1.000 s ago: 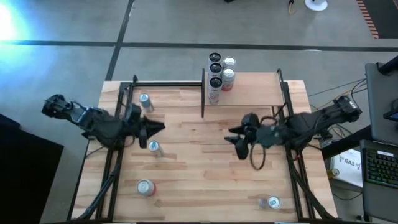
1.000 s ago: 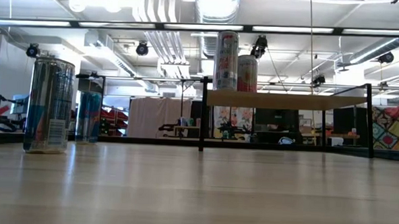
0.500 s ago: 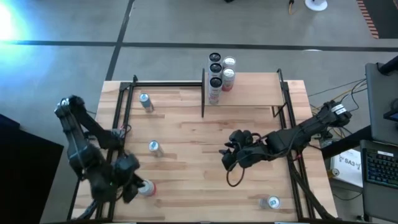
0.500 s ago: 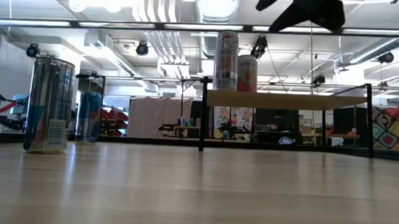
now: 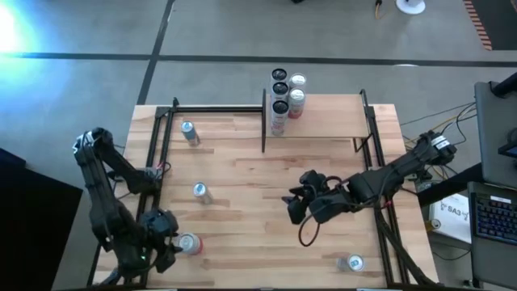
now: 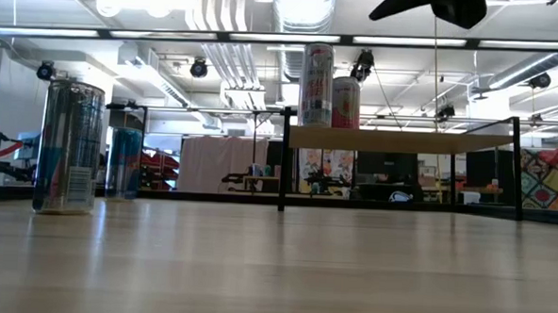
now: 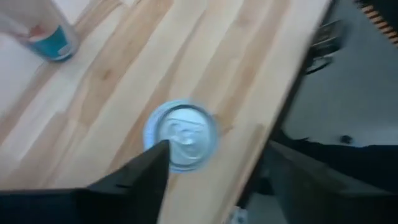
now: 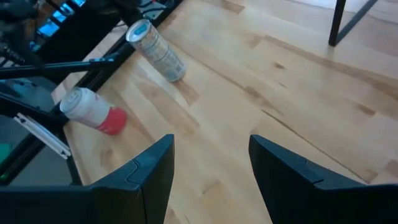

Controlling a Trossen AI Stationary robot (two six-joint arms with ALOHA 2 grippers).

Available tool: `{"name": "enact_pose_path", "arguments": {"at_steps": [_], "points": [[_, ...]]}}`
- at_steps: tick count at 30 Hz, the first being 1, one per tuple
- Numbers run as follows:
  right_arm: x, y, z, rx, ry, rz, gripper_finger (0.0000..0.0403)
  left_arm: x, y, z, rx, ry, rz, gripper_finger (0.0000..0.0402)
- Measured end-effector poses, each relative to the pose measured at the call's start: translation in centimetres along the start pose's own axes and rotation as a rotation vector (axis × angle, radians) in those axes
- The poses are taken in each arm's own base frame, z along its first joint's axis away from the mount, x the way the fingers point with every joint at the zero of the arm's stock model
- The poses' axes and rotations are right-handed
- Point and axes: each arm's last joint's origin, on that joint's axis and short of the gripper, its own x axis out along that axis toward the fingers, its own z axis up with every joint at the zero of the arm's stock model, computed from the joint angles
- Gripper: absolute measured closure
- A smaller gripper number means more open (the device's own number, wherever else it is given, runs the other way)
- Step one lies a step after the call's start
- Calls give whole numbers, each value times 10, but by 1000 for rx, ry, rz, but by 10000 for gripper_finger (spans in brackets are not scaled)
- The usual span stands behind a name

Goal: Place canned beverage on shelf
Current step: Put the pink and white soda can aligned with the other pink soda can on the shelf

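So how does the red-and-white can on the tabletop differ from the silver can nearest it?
The red-and-white can looks shorter and wider; the silver can looks slimmer and taller. The red-and-white can stands near the edge of the tabletop with the left tool beside it; the silver can stands further in, no tool near. Both are upright on the tabletop, not on the shelf.
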Motion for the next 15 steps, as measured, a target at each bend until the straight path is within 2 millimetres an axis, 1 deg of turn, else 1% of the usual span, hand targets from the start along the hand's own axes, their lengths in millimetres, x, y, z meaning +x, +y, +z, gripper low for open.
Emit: {"name": "enact_pose_path", "arguments": {"at_steps": [3, 8, 10, 15], "points": [[3, 1, -4, 20, 6, -6, 207, 15, 9, -5, 11, 20, 60, 103], [7, 1, -8, 37, 26, -17, 207, 32, 19, -2, -65, 36, 109, 20], [7, 0, -8, 30, 51, -12, 207, 35, 20, -3, -70, 62, 116, 7], [2, -4, -6, 32, 71, -32, 207, 36, 19, -3, -82, 80, 99, 23]]}}
